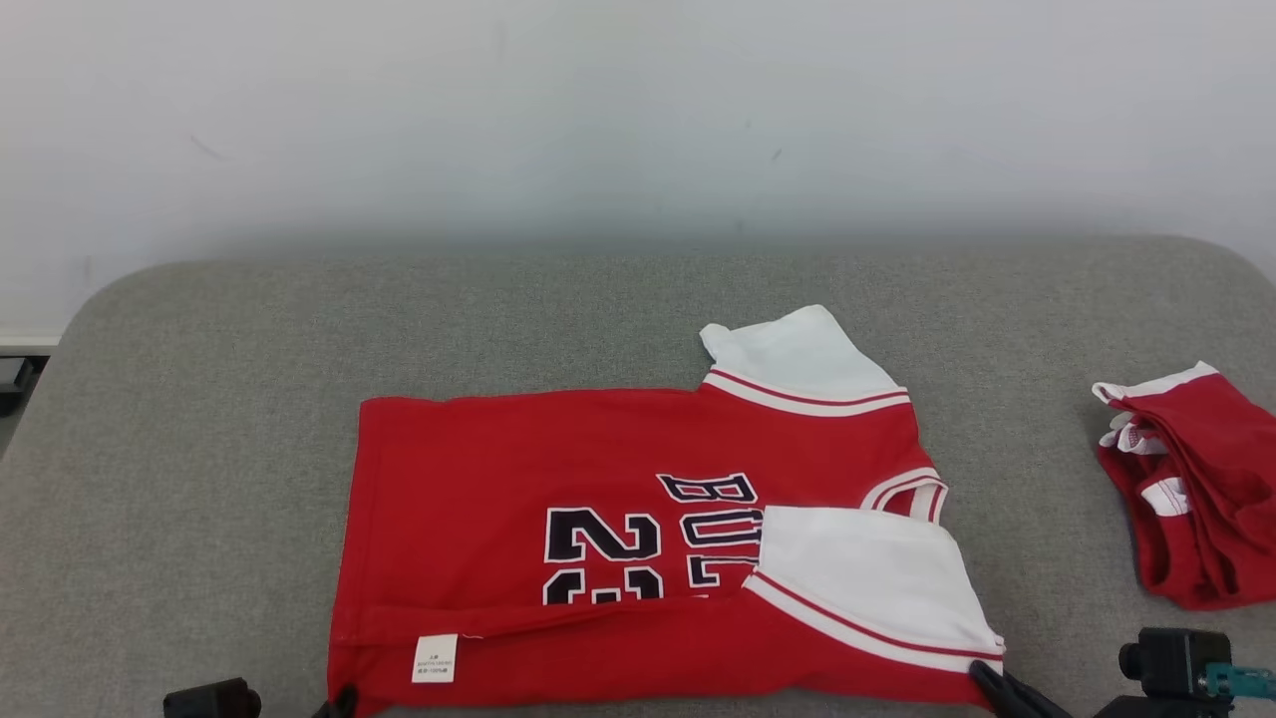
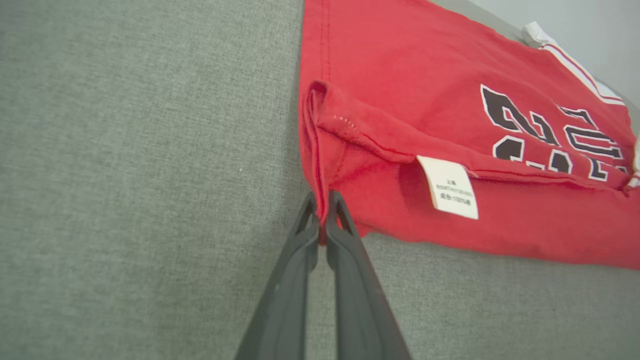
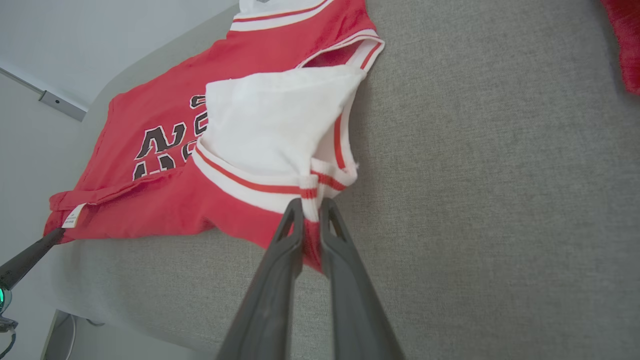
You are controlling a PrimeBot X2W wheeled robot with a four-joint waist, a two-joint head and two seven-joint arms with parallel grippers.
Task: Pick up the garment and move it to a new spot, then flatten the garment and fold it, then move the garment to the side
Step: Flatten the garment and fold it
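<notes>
- The shirt [image 1: 558,459] lies spread on the padded table [image 1: 199,399], a little right of the middle and close to the near edge, its collar end to the right.
- The far sleeve [image 1: 797,354] sticks out behind the shirt on the far right.
- The near sleeve [image 1: 867,578] lies folded in on top of the shirt's right part.
- A strip along the near edge is turned back onto the shirt, and the label [image 1: 435,658] sits on it near the left end.
- The left gripper [image 2: 323,200] pinches the near left corner.
- The right gripper [image 3: 310,205] pinches the near right corner.
- A second garment [image 1: 1196,489] lies bunched at the table's right edge, well apart from the shirt.
- A wall [image 1: 638,120] stands behind the table.
</notes>
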